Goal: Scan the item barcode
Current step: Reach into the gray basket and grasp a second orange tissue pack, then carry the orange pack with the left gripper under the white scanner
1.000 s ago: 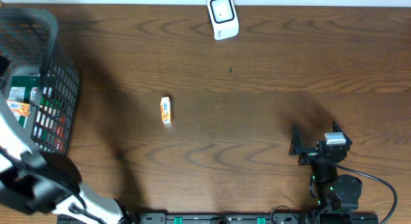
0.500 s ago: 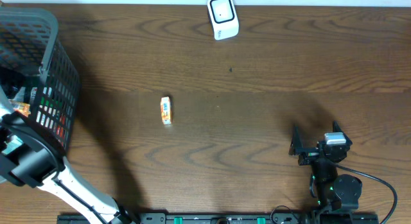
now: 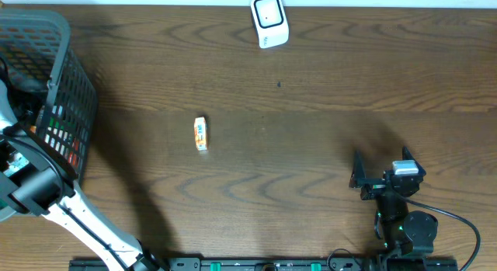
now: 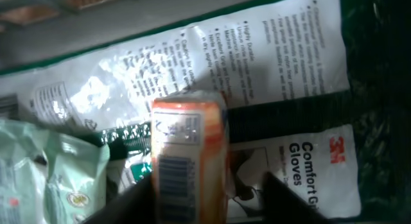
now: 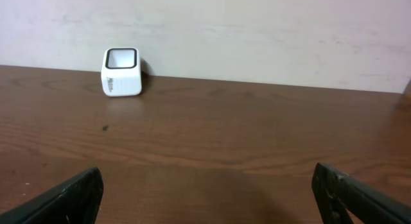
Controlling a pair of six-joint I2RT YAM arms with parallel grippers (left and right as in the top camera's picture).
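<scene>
An orange-and-white box (image 4: 189,153) with a barcode on its face stands among packets inside the basket, in the left wrist view. My left gripper (image 4: 207,189) straddles it. The left finger lies against the box, while a gap shows between the box and the right finger, so the jaws are open. From overhead, only the left arm (image 3: 31,185) shows beside the grey basket (image 3: 74,92). The white scanner (image 3: 269,21) stands at the table's far edge, also visible as the scanner (image 5: 122,72). My right gripper (image 3: 358,176) rests open and empty at the front right.
A small orange item (image 3: 200,133) lies on the wooden table left of centre. In the basket, a 3M gloves packet (image 4: 308,166), a printed foil pack (image 4: 212,51) and a pale green pouch (image 4: 51,179) surround the box.
The left arm has come down lower over the basket. The right arm has not moved.
</scene>
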